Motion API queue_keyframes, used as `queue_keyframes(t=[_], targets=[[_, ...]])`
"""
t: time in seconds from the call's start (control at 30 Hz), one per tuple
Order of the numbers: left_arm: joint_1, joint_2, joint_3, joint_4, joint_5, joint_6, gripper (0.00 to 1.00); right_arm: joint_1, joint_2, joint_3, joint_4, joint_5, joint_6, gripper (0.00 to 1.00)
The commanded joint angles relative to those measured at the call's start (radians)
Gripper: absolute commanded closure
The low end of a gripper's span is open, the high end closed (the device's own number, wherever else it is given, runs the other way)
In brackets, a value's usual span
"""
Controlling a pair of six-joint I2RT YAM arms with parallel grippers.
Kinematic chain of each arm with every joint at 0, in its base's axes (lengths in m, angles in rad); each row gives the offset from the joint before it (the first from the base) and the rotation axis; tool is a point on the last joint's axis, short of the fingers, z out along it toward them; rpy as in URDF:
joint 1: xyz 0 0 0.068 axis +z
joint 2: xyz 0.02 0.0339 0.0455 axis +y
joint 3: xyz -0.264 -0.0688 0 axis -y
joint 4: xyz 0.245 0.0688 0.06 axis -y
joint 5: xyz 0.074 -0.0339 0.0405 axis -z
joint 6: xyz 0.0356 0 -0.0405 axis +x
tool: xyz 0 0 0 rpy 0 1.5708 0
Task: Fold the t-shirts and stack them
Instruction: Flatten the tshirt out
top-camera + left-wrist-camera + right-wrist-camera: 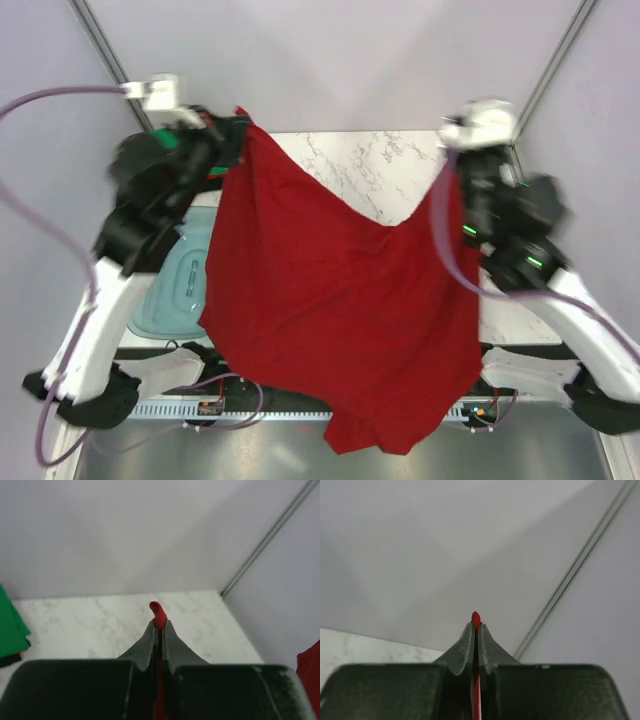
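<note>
The lowest fold of the dark red t-shirt (pixel 340 300) hangs past the near edge of the table, between the two arm bases. It hides most of the near half of the tabletop. Above that fold the shirt spreads as one wide sheet held up in the air. Its top edge sags in a deep dip between the two corners by which it is held.

To the left, under the raised left arm, a translucent teal tub (pixel 172 292) sits on the table. The shirt's left edge covers the tub's right side.

The left gripper (pixel 159 627) is clamped tight on the shirt's upper left corner. In the left wrist view its fingers (pixel 148 642) press together, with a thin red line of cloth between them and a small curled nub of red poking out past the tips. The right gripper (pixel 476 628) is clenched on the upper right corner in the same way. Only a narrow red strip shows between its fingers, with a small red tip above them. In the top view both grippers are blurred.

Beyond the shirt, the white marble-patterned tabletop (pixel 385 160) shows bare at the far side. In the left wrist view a bright green t-shirt (pixel 10 625) lies at the left edge of the tabletop, with a dark layer just under it that is too small to name.
</note>
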Motion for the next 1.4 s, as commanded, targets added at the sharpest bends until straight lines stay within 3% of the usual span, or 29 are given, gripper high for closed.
queue_keyframes(t=[0.0,0.13,0.17,0.23,0.27,0.3,0.33,0.37,0.4,0.43,0.47,0.57,0.77,0.9,1.07,1.2,1.37], targets=[[0.055,0.170,-0.085,0.028,-0.021,-0.002,0.98,-0.175,0.213,-0.009,0.147,0.030,-0.074,1.00],[0.197,0.418,-0.061,0.032,0.023,-0.094,0.98,-0.488,0.523,0.126,0.018,-0.276,0.254,1.00],[0.218,0.553,-0.036,0.023,0.023,-0.109,0.98,-0.530,0.707,0.269,-0.085,-0.305,0.346,1.00],[0.267,0.703,0.104,-0.035,0.033,-0.152,0.98,-0.597,0.911,0.449,-0.187,-0.319,0.407,1.00],[0.281,0.777,0.172,-0.145,0.057,-0.166,0.98,-0.611,1.085,0.611,-0.272,-0.308,0.449,1.00],[0.293,0.934,0.247,-0.200,0.081,-0.178,0.94,-0.634,1.152,0.671,-0.305,-0.305,0.525,0.99],[0.313,1.003,0.394,-0.259,0.108,-0.183,0.88,-0.642,1.253,0.725,-0.337,-0.303,0.567,0.82],[0.319,1.061,0.464,-0.388,0.112,-0.194,0.70,-0.644,1.296,0.837,-0.420,-0.340,0.589,0.20],[0.334,1.145,0.549,-0.429,0.117,-0.200,0.58,-0.640,1.329,0.871,-0.449,-0.355,0.607,0.04],[0.337,1.158,0.556,-0.455,0.117,-0.209,0.50,-0.634,1.341,0.875,-0.454,-0.359,0.610,0.02],[0.341,1.155,0.541,-0.457,0.093,-0.214,0.35,-0.624,1.335,0.841,-0.448,-0.348,0.613,0.02],[0.342,1.108,0.457,-0.426,0.072,-0.209,0.21,-0.621,1.279,0.740,-0.447,-0.333,0.641,0.02],[0.336,0.979,0.313,-0.417,0.057,-0.215,0.21,-0.622,1.033,0.385,-0.442,-0.368,0.788,0.02],[0.302,0.861,0.129,-0.382,0.056,-0.219,0.26,-0.625,0.869,0.123,-0.447,-0.472,0.931,0.02],[0.212,0.741,-0.097,-0.319,-0.042,-0.214,0.31,-0.625,0.696,-0.231,-0.415,-0.657,1.145,0.02],[0.123,0.765,-0.214,-0.288,-0.128,-0.191,0.34,-0.625,0.640,-0.444,-0.356,-0.766,1.199,0.02],[0.095,0.862,-0.200,-0.282,-0.187,-0.168,0.35,-0.625,0.588,-0.608,-0.323,-0.790,1.218,0.02]])
